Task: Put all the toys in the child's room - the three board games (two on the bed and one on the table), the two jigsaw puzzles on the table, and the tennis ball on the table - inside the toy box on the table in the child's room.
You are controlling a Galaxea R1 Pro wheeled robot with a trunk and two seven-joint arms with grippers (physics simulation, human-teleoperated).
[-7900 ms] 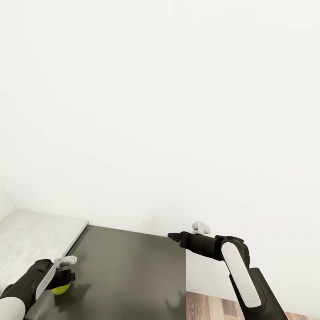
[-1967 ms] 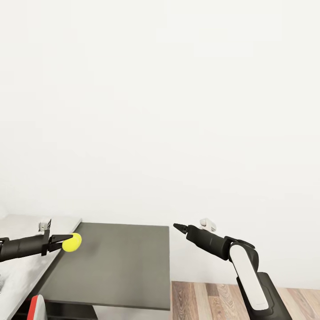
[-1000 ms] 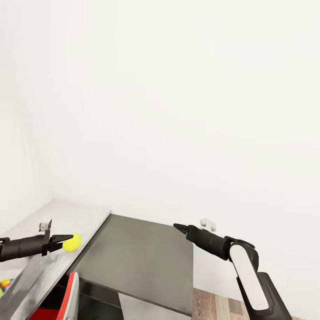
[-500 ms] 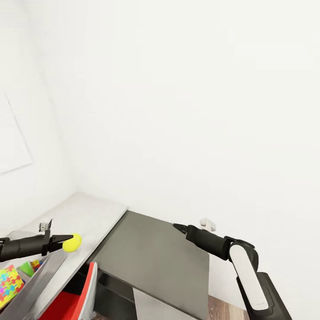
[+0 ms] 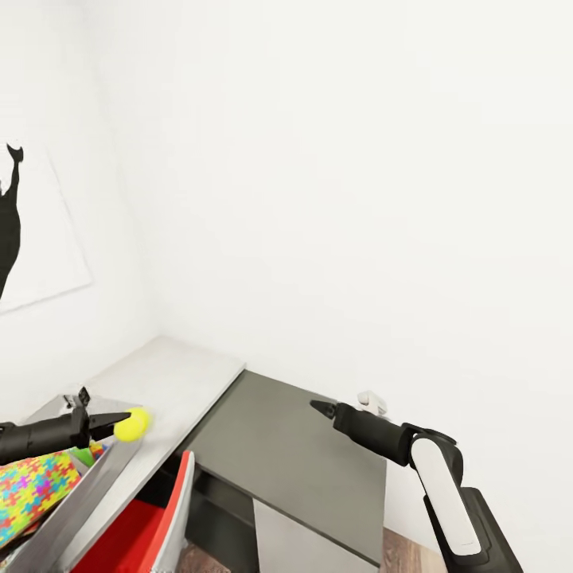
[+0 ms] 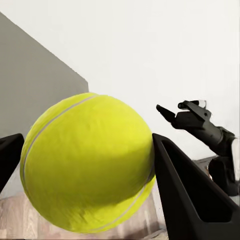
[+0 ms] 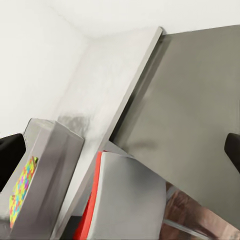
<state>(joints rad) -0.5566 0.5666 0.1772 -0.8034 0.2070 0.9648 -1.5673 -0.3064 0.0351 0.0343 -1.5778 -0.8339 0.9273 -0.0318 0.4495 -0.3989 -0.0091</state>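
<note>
A: What's the room like from the head camera?

B: White walls meeting in a corner, a black silhouette picture on the wall to my left. The pale grey table runs along that wall, and a lower dark grey side unit butts against its end.

A: Left arm?

B: My left gripper is clamped on the tennis ball, one finger on each side. It hangs in the air above the far right corner of the toy box.

A: Confirmed from the wrist?

B: Yes. The ball sits squarely between both fingers.

A: Box contents?

B: A jigsaw puzzle lies inside, with something green just beyond it that I can't identify. The box stands on the table.

A: Right arm?

B: My right gripper is empty, fingers wide open, held above the side unit. A red and grey chair sits below the table edge.
</note>
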